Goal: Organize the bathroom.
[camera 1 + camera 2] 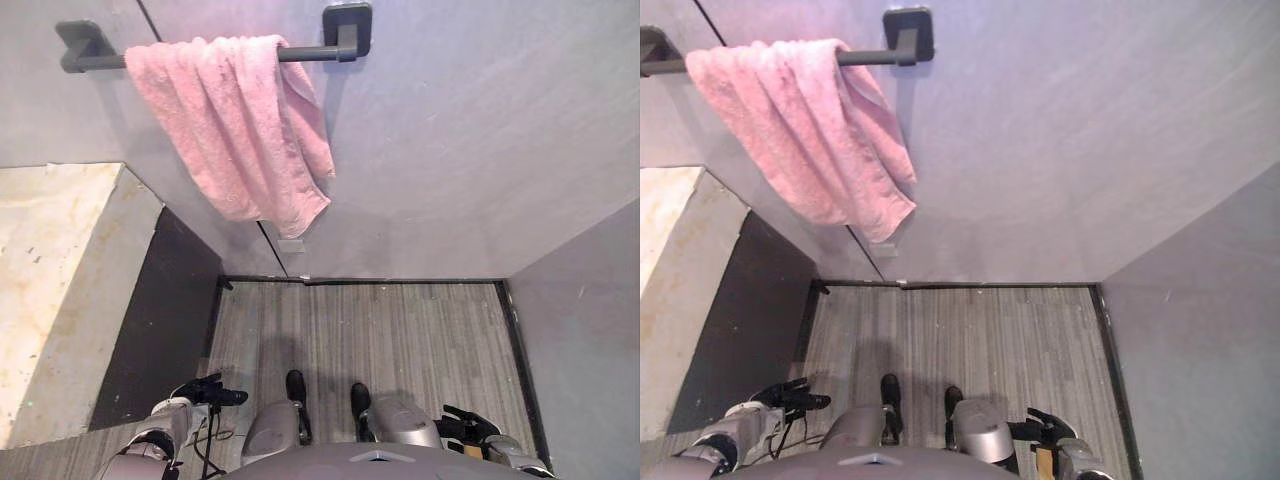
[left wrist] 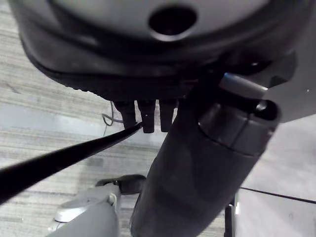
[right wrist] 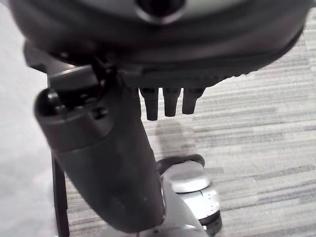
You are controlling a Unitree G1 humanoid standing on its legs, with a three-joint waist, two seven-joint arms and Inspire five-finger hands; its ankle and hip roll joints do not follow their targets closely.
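You are seeing the pink towel [image 1: 235, 125] hanging bunched over the dark rail [image 1: 310, 53] at the frame's upper left, apparently placed but unstraightened, while the left hand [image 1: 208, 392] and right hand [image 1: 468, 427] are hanging empty, fingers relaxed, at the bottom.

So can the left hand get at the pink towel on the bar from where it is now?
Probably yes. The left hand hangs low and open with straight fingers, holding nothing, and the pink towel drapes over the dark bar on the wall above. Nothing stands between them, but the arm would need a long lift.
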